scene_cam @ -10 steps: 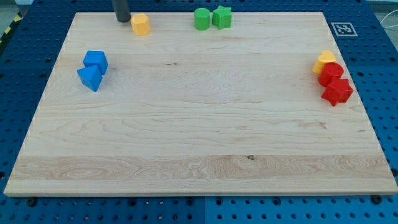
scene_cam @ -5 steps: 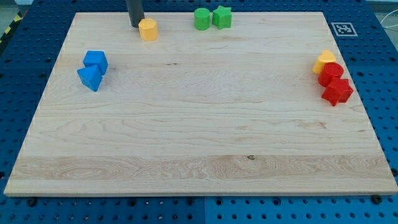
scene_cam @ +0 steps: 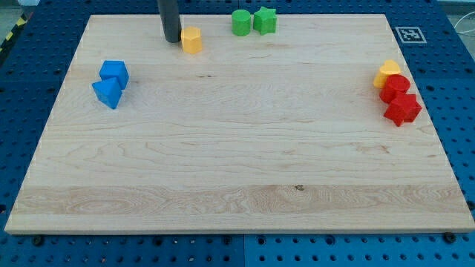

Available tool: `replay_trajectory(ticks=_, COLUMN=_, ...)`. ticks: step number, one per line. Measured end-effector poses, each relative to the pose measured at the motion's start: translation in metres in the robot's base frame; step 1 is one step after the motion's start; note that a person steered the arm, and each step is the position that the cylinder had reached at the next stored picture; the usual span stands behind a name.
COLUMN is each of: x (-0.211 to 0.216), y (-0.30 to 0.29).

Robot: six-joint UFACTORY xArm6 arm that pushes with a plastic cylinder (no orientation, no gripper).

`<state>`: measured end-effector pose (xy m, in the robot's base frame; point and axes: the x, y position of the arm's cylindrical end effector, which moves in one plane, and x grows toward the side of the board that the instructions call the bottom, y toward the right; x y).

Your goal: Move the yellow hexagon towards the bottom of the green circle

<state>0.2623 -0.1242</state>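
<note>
The yellow hexagon (scene_cam: 191, 40) lies near the board's top edge, left of centre. The green circle (scene_cam: 240, 22) sits up and to the right of it, at the top edge, with a green star (scene_cam: 265, 20) touching its right side. My tip (scene_cam: 172, 40) rests on the board just left of the yellow hexagon, touching or nearly touching its left face. The dark rod rises from there out of the view's top.
Two blue blocks, a cube-like one (scene_cam: 115, 72) and a triangle (scene_cam: 107, 93), sit together at the left. At the right edge a yellow block (scene_cam: 386, 73), a red circle (scene_cam: 395, 87) and a red star (scene_cam: 403, 109) are clustered. The wooden board (scene_cam: 237, 170) lies on a blue pegboard.
My tip has moved right and slightly down along the top of the board, pushing the yellow hexagon right and down, closer to the green circle. The other blocks have not moved.
</note>
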Motion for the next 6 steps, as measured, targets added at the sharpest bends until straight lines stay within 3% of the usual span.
replay_trajectory(ticks=6, x=0.003, y=0.110)
